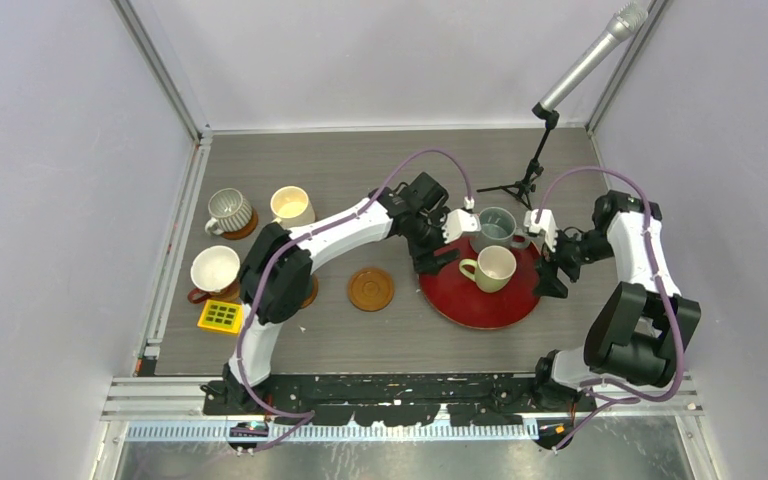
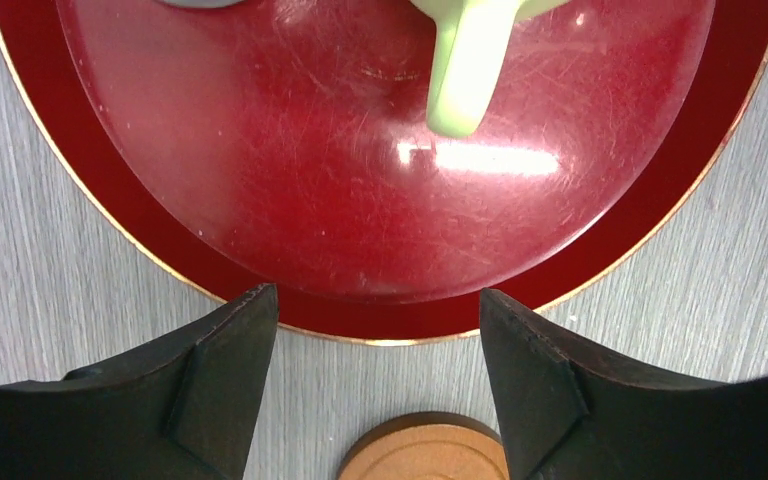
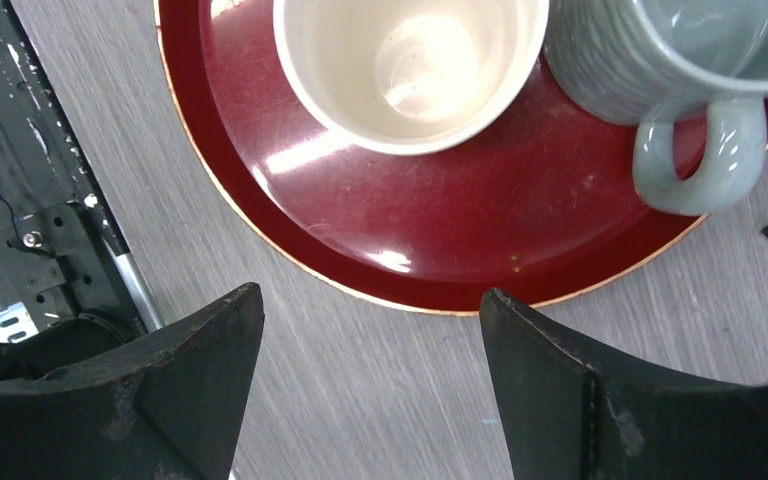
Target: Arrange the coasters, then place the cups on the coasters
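On the red tray [image 1: 480, 305] stand two cups: a pale green mug [image 1: 493, 268] and a grey-blue mug [image 1: 497, 227]. My left gripper [image 1: 440, 255] hovers open at the tray's left rim; its wrist view shows the green mug's handle [image 2: 465, 80] ahead and a bare coaster [image 2: 425, 455] below the open left gripper [image 2: 375, 310]. My right gripper [image 1: 551, 275] is open at the tray's right rim, empty, facing the green mug [image 3: 410, 60] and the grey-blue mug [image 3: 680, 60]. One bare coaster [image 1: 371, 288] lies left of the tray. A ribbed mug [image 1: 229, 212], a cream mug [image 1: 292, 206] and a white mug [image 1: 215, 270] stand at left.
A yellow gridded block [image 1: 220, 316] lies near the front left. A microphone stand [image 1: 522, 182] stands behind the tray. Another brown disc [image 1: 309, 293] peeks from under the left arm. Frame rails border the table on the left and the front.
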